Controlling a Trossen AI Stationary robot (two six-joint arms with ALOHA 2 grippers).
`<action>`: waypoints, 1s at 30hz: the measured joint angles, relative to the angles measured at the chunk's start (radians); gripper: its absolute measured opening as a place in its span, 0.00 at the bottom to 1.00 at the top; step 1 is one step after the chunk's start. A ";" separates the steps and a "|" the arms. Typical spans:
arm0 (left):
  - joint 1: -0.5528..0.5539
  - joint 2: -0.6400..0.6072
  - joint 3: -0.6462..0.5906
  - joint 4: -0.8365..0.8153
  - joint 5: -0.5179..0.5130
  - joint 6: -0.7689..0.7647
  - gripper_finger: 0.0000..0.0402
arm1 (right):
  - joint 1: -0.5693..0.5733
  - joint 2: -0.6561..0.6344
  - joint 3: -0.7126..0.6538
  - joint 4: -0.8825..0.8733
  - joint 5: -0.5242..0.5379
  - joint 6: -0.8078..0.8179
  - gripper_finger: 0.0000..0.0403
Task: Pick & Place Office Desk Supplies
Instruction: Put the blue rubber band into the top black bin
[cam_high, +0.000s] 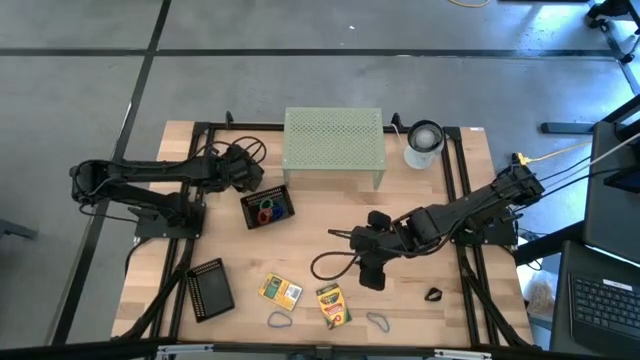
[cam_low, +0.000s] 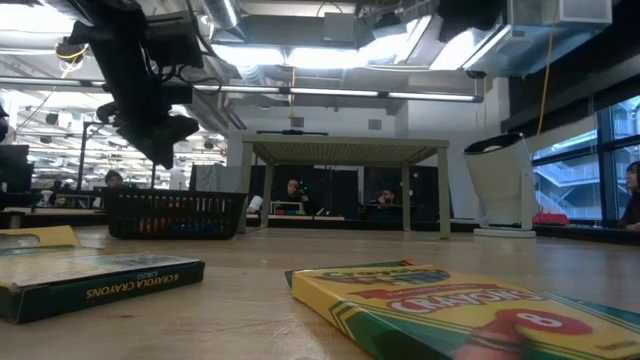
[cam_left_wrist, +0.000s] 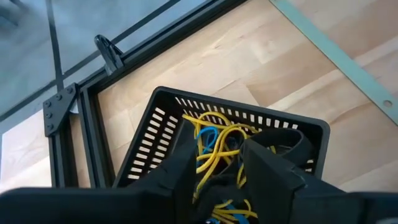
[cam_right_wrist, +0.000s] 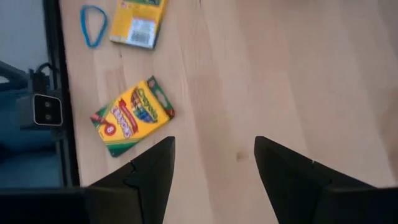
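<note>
My left gripper (cam_high: 250, 180) (cam_left_wrist: 216, 132) hangs open just above a black mesh tray (cam_high: 267, 207) that holds yellow, blue and red rubber bands (cam_left_wrist: 214, 146). It has nothing between its fingers. My right gripper (cam_high: 370, 275) (cam_right_wrist: 214, 146) stands open above bare wood at the table's middle right. Two yellow-green crayon boxes (cam_high: 281, 291) (cam_high: 333, 306) lie flat near the front edge; the right wrist view shows them too (cam_right_wrist: 132, 116) (cam_right_wrist: 140, 22). Two loose rubber bands (cam_high: 279, 320) (cam_high: 378, 320) and a small black clip (cam_high: 433, 295) also lie near the front edge.
A second black mesh tray (cam_high: 210, 289) sits at the front left. A pale green perforated riser (cam_high: 334, 148) and a white-grey cylinder (cam_high: 424, 143) stand at the back. Black frame rails (cam_high: 190, 200) run along both sides. A cable (cam_high: 330, 262) loops beside my right gripper.
</note>
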 joint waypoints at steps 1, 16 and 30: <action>0.000 0.000 0.000 0.000 -0.002 0.000 0.32 | 0.007 0.000 -0.012 -0.001 -0.002 0.021 0.56; -0.190 -0.004 0.000 0.280 0.014 0.138 0.33 | 0.152 0.002 -0.336 0.433 -0.227 0.089 0.56; -0.351 -0.004 0.000 0.346 -0.020 0.182 0.32 | 0.235 0.002 -0.582 0.752 -0.150 0.060 0.56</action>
